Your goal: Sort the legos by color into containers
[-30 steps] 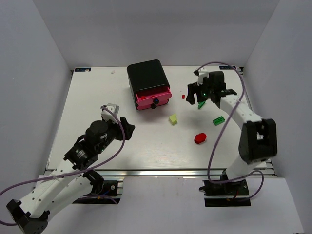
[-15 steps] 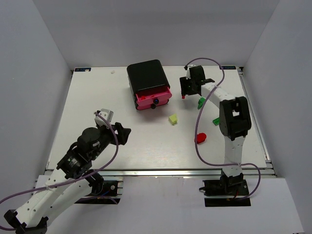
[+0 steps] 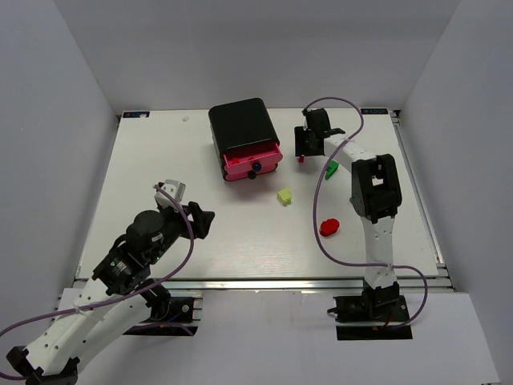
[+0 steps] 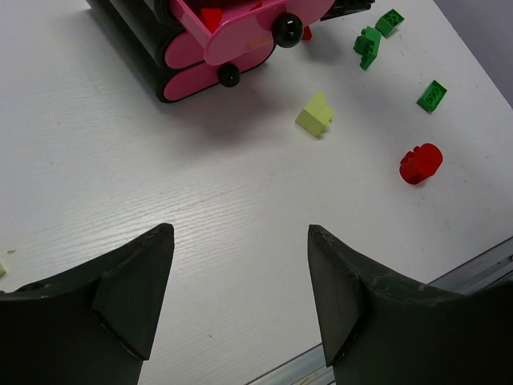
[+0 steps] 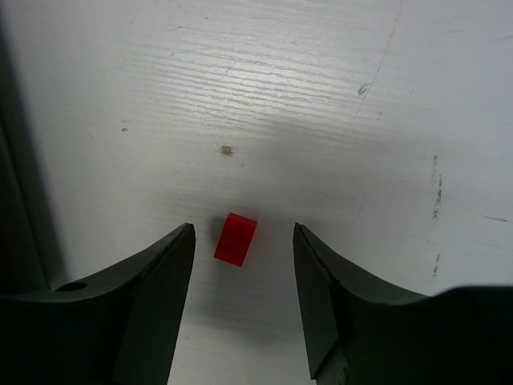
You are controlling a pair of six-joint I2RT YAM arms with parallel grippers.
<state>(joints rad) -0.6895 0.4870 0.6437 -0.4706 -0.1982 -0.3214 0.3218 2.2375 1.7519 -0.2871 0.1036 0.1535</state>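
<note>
The black cabinet [image 3: 239, 124] stands at the back; one pink drawer [image 3: 253, 160] is pulled out and holds red bricks [image 4: 210, 16]. My right gripper [image 3: 302, 150] is open and points down, its jaws [image 5: 243, 231] on either side of a tiny red brick [image 5: 236, 239] that lies on the table, touching neither finger. A pale yellow brick [image 3: 284, 196], a green brick [image 3: 330, 168] and a round red brick [image 3: 329, 228] lie on the table. My left gripper [image 3: 202, 220] is open and empty, near the front left.
The left wrist view shows the drawers' black knobs [image 4: 287, 30], two more green bricks [image 4: 433, 95] and the table's front edge [image 4: 473, 269]. The right arm [image 3: 373, 192] lies over the table's right part. White walls surround the table.
My right gripper has swung left from the green bricks to the small red brick beside the cabinet. My left arm has drawn back a little toward the front.
</note>
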